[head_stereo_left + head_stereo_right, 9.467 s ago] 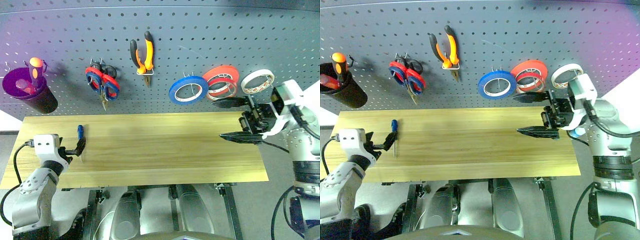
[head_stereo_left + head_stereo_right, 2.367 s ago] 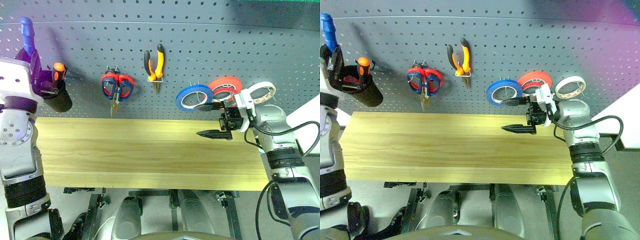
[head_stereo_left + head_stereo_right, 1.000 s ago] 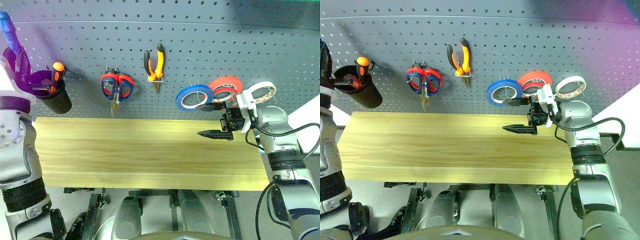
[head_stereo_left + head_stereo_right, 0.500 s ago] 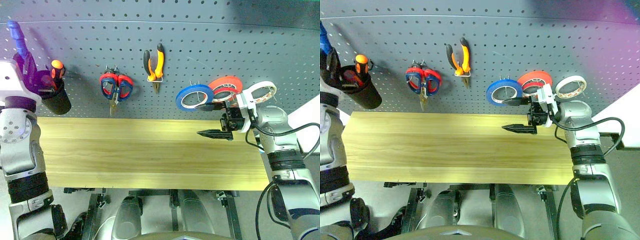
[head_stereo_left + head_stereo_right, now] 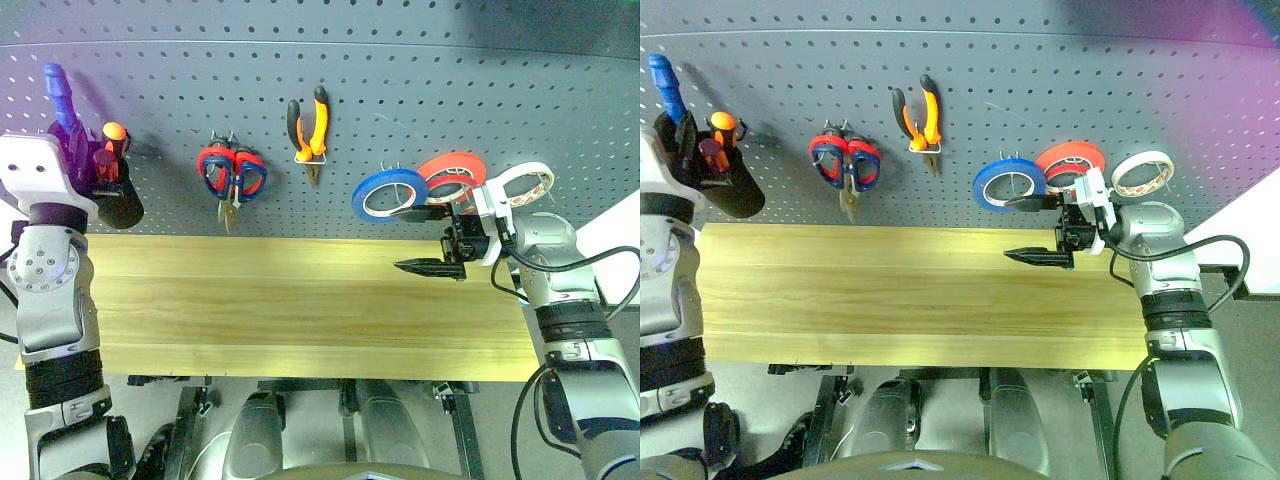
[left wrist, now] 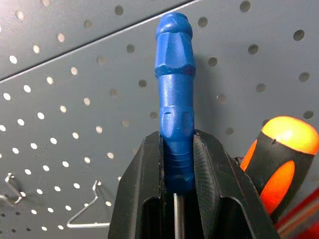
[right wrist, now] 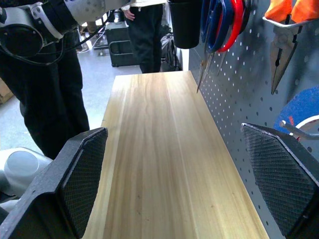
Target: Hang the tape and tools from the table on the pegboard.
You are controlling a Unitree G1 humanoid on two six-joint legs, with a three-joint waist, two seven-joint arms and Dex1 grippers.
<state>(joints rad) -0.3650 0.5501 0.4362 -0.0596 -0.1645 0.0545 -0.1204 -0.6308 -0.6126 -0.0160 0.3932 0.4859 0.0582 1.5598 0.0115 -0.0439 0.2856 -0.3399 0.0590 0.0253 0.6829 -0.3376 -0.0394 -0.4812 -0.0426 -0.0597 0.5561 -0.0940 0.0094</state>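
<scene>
My left gripper [image 6: 177, 154] is shut on the lower part of the blue-handled screwdriver [image 5: 56, 95]. It holds the screwdriver upright against the pegboard [image 5: 450, 90], just over a black cup [image 5: 116, 206] at the far left. The scissors [image 5: 232, 174], the black-and-orange pliers [image 5: 309, 124] and the blue tape [image 5: 383, 193] hang on hooks along the board. My right gripper [image 5: 432, 240] stands open and empty over the right part of the table [image 5: 280, 300], just below the blue tape and pointing left.
An orange-handled screwdriver [image 6: 281, 159] stands in the black cup, close beside the blue one. A red-orange roll [image 5: 450, 172] and a white roll [image 5: 522, 184] hang right of the blue tape. A person [image 7: 144, 35] stands beyond the table's far end.
My left gripper has gone up and left with the blue screwdriver, closer to the black cup. The right arm has moved down and to the left.
</scene>
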